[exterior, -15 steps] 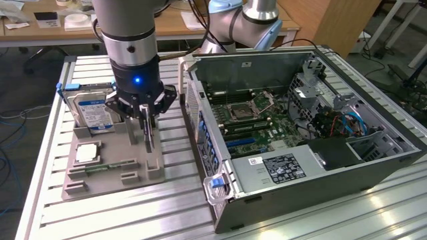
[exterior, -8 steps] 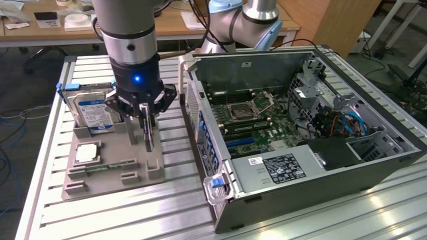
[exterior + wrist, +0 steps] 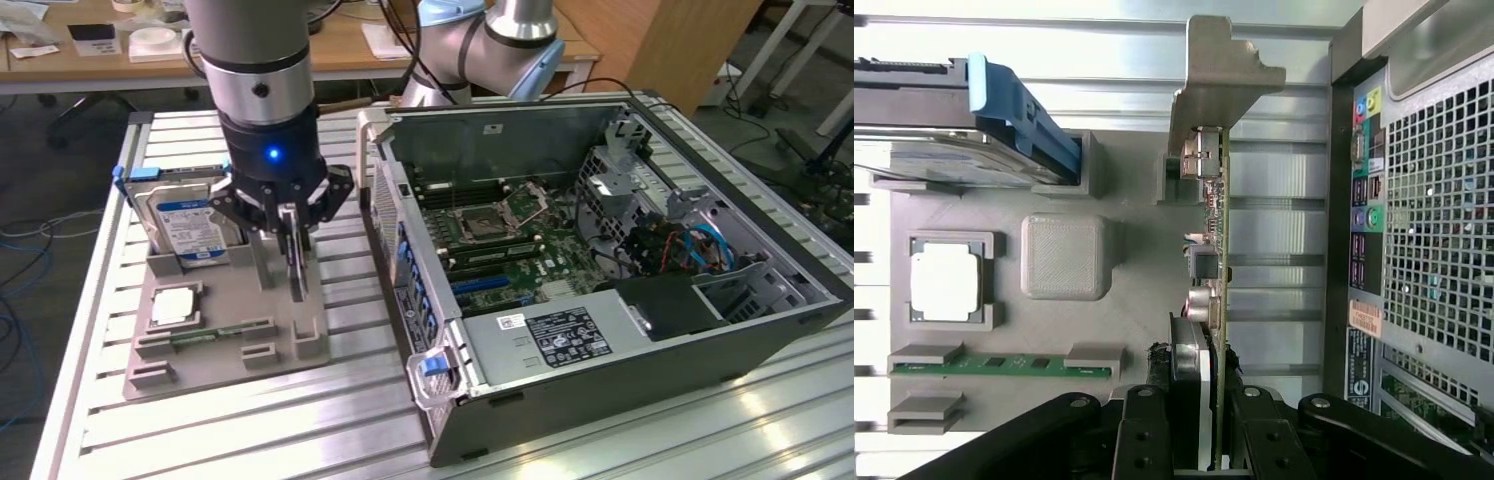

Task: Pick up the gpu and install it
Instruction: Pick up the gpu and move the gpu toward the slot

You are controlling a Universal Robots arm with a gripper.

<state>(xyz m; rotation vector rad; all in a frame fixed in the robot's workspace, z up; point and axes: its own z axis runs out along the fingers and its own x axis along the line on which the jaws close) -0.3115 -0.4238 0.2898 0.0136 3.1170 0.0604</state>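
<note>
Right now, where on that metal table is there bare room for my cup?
Bare table lies nearest the camera, between the grey holder and the corner of the computer case. The strip between holder and case is narrow and crowded, with the pincer holding the gpu at its edge.

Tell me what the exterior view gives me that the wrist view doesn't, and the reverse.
Exterior view alone: the case's open interior with motherboard and power supply. Wrist view alone: the case's rear ports with coloured jacks. Both: the gripper shut on the gpu, plus hard drive, processor chip and memory stick in the grey holder.
</note>
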